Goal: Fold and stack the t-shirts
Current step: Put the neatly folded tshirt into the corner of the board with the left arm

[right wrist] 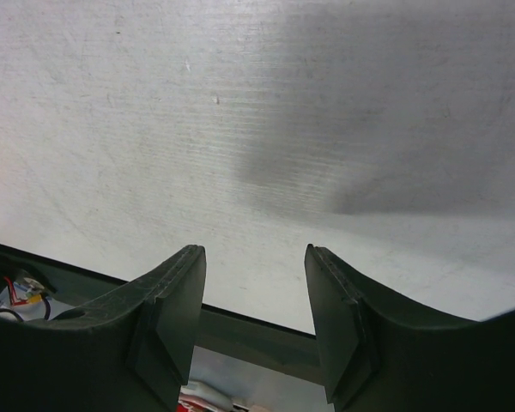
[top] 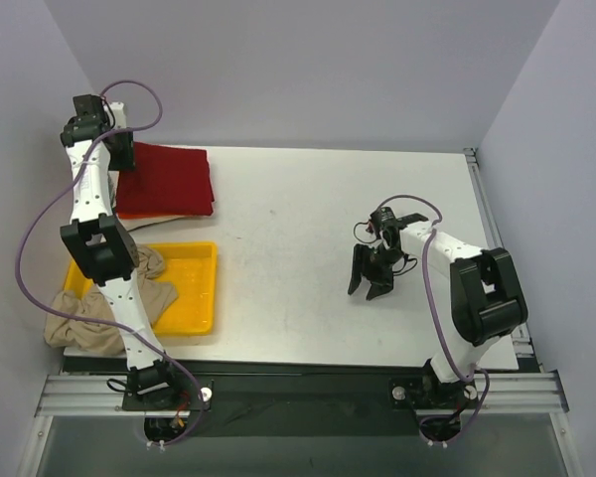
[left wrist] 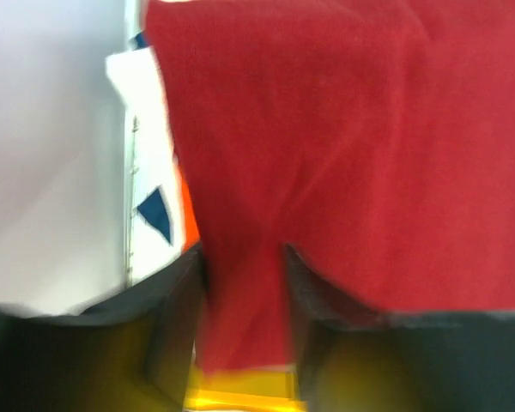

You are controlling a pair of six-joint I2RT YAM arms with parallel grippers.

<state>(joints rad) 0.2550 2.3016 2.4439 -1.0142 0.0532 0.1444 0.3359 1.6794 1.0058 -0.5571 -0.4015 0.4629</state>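
Note:
A folded dark red t-shirt (top: pixel 167 179) lies at the table's far left and fills the left wrist view (left wrist: pixel 352 146). White (left wrist: pixel 146 112), blue (left wrist: pixel 156 213) and orange (left wrist: pixel 189 219) cloth peek out from under its left edge. My left gripper (top: pixel 127 154) hovers at that shirt's left edge, jaws apart with red cloth showing between them (left wrist: pixel 240 283). A crumpled beige t-shirt (top: pixel 89 318) lies in the yellow tray (top: pixel 194 288) and spills over its left rim. My right gripper (top: pixel 368 283) is open and empty over bare table (right wrist: pixel 253 283).
The yellow tray sits at the near left, just in front of the red shirt; its rim shows in the left wrist view (left wrist: pixel 240 390). Purple walls close in the table on the left, back and right. A metal rail (top: pixel 492 219) runs along the right edge.

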